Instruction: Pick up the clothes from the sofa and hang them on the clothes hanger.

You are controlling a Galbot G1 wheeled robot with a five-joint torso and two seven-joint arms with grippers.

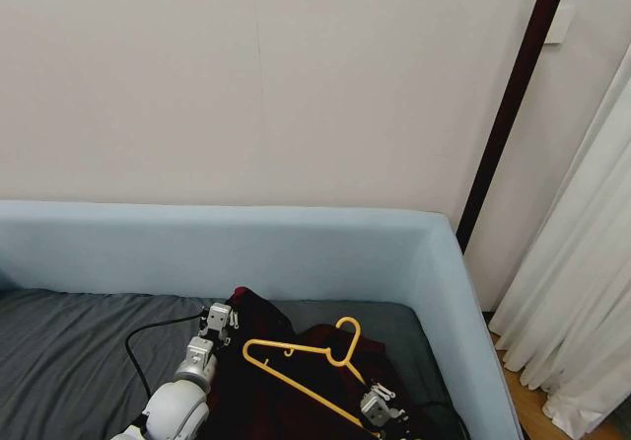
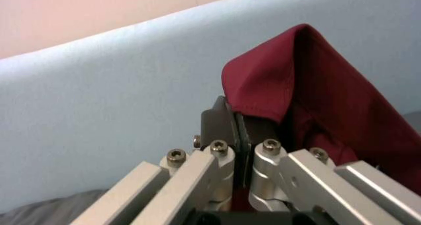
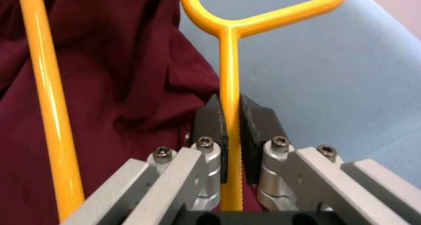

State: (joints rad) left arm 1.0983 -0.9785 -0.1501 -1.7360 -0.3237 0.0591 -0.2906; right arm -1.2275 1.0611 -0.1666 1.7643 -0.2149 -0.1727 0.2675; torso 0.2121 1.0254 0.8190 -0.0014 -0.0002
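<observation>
Mid-hanging step, I reckon: left gripper (image 2: 237,124) jaws clamped on the dark red garment (image 2: 329,101) at 7 o'clock over the sofa (image 1: 246,248), right gripper (image 3: 230,119) jaws pinching the yellow hanger's right shoulder at 5 o'clock, so next up is probably threading a hanger arm into the cloth.

Silver fingers (image 2: 191,185), black pads (image 2: 220,124) (hex screws (image 2: 175,156)), black cable (image 1: 129,346)
</observation>
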